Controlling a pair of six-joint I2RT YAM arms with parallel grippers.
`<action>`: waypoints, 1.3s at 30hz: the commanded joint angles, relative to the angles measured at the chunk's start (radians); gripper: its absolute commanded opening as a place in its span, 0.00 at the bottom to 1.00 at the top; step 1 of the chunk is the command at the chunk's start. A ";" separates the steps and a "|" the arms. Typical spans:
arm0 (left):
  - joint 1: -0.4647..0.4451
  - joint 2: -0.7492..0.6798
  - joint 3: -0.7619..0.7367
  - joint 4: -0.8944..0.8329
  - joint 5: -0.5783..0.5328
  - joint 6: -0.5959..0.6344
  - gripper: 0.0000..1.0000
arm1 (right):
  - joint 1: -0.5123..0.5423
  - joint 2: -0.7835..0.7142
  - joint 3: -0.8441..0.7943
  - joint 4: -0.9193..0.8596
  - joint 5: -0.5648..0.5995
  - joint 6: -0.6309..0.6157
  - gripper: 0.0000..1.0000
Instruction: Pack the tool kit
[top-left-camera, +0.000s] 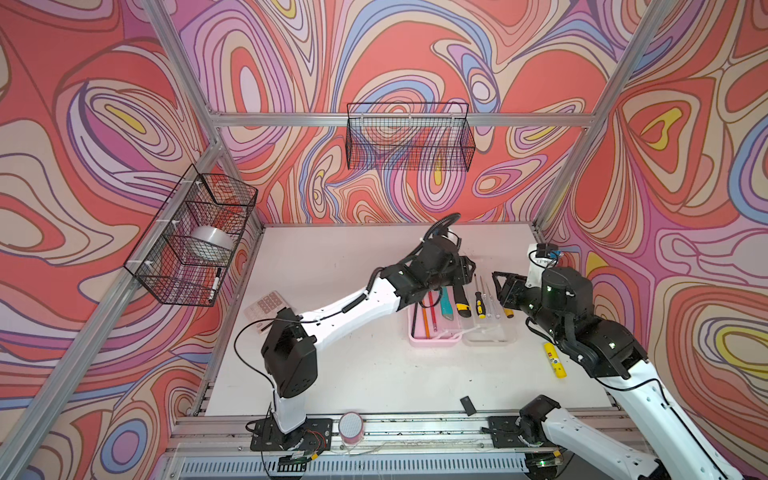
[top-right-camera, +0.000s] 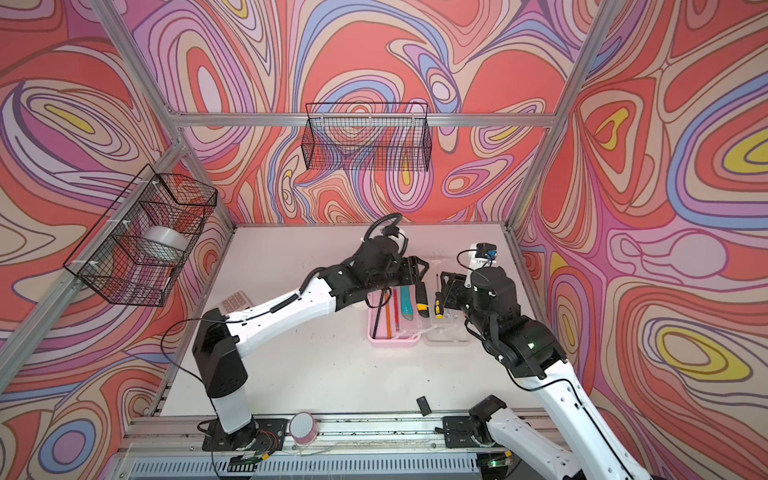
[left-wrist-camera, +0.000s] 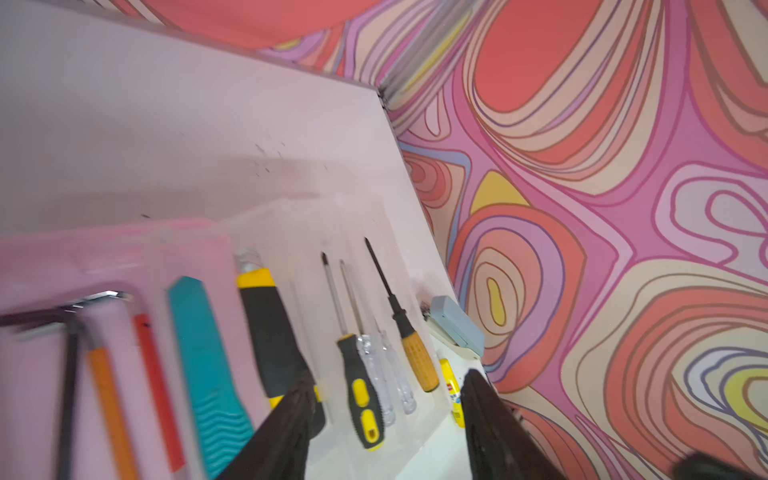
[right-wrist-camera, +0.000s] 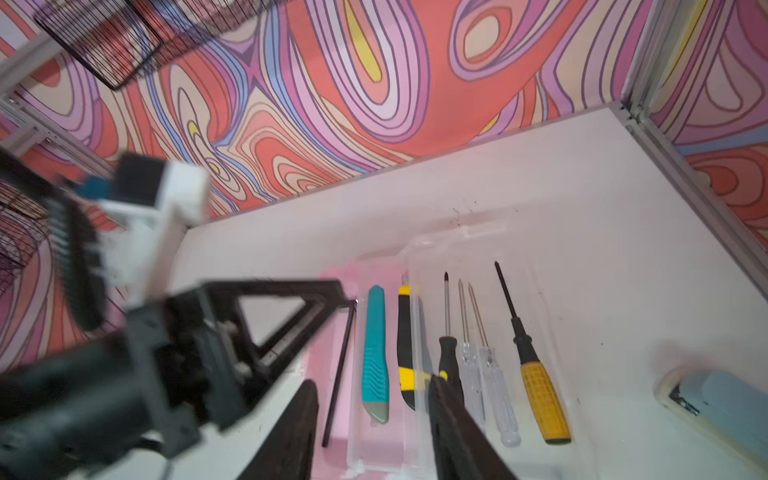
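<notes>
While the left claw (left-wrist-camera: 388, 376) and the right claw (right-wrist-camera: 374, 384) hover spread and empty over the open pink box (top-left-camera: 434, 337) on the right rear of the table (top-left-camera: 353, 257), packing looks partway done. A hex key (right-wrist-camera: 338, 374), pencils (top-left-camera: 426, 320) and the teal knife (top-left-camera: 446, 305) lie in the tray, the yellow-black knife (top-left-camera: 462, 305) sits about along the hinge, and the screwdrivers (top-left-camera: 480, 305) rest on the flat clear lid (top-left-camera: 490, 338). Next, a claw probably has to drop onto a handle there, pinch it and carry it across.
</notes>
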 joint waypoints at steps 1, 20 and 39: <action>0.092 0.014 -0.011 -0.225 -0.085 0.161 0.53 | -0.005 -0.035 -0.056 -0.007 -0.062 0.065 0.44; 0.259 0.274 0.077 -0.245 -0.145 0.313 0.48 | -0.005 0.035 -0.065 -0.028 -0.076 0.119 0.43; 0.256 0.358 0.027 -0.195 0.003 0.253 0.32 | -0.004 0.095 -0.050 -0.004 -0.075 0.088 0.41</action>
